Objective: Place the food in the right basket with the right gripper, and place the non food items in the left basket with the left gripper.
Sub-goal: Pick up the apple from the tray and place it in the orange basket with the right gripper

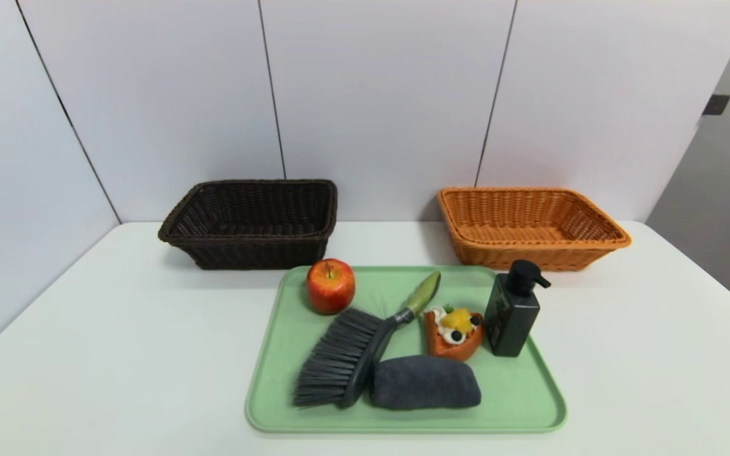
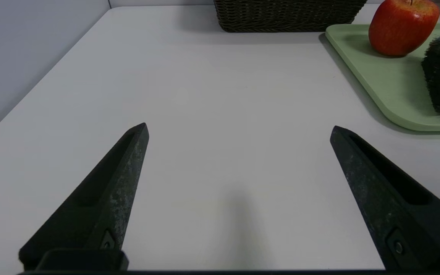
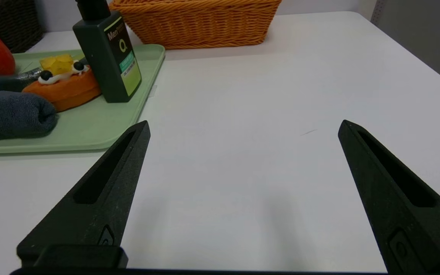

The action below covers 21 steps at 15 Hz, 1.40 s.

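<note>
Item 1, left gripper (image 2: 239,128): I am holding it level over bare table (image 1: 118,329), fingers spread wide, nothing between them. It is sitting to the left of the green tray (image 1: 517,405), well short of it.

Item 2, right gripper (image 3: 243,126): I am keeping it level over bare table on the tray's right side, jaws equally wide, carrying nothing.

Item 3, food: the apple (image 1: 330,285) is standing at the tray's far left corner; the tart slice (image 1: 454,332) is lying mid-tray, just beside the pump bottle (image 1: 512,310) on the right edge.

Item 4, non food: the hand brush (image 1: 352,354) is lying diagonally, bristles toward the near left, green handle pointing to the far right; the cloth roll (image 1: 425,382) is lying crosswise at the near edge, touching the brush head.

Item 5, baskets: the left basket (image 1: 251,253) and the right basket (image 1: 530,253) are both waiting behind the tray, nothing inside either as far as I can see.

Deciding relation: I am judging the tart slice nearer the right claw, but with the bottle standing partly in that line; the apple is sitting closer to the left claw, so neither arm is facing a cross-tray reach. The brush bristles are the nearest thing to the left claw.
</note>
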{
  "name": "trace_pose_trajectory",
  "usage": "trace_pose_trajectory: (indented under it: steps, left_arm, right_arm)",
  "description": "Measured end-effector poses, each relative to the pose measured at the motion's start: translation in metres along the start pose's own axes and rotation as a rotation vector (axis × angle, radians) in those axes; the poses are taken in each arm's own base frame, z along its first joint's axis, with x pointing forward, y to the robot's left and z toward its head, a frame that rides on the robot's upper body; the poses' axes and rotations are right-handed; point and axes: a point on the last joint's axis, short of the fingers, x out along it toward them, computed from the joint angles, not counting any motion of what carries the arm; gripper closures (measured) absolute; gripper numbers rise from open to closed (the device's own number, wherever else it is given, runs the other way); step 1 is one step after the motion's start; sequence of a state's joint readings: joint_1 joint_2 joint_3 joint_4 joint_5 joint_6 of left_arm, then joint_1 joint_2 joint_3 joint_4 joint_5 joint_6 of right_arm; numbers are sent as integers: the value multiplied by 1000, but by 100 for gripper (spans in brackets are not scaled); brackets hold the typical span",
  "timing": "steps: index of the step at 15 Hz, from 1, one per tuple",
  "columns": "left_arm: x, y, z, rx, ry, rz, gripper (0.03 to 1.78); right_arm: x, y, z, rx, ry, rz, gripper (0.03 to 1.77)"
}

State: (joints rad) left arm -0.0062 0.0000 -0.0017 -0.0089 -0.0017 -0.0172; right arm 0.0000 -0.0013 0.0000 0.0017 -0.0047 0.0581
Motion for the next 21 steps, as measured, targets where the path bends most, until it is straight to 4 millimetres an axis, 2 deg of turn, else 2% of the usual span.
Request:
trace_pose_trajectory:
  steps: [18,21]
  left_arm:
    - [0,0,0,15,1,0,12]
    - [-3,-1,9,43,-14,-31,12]
  right_arm:
    - [0,0,0,-3,-2,5,10]
    - [-4,1,14,-1,-47,33,10]
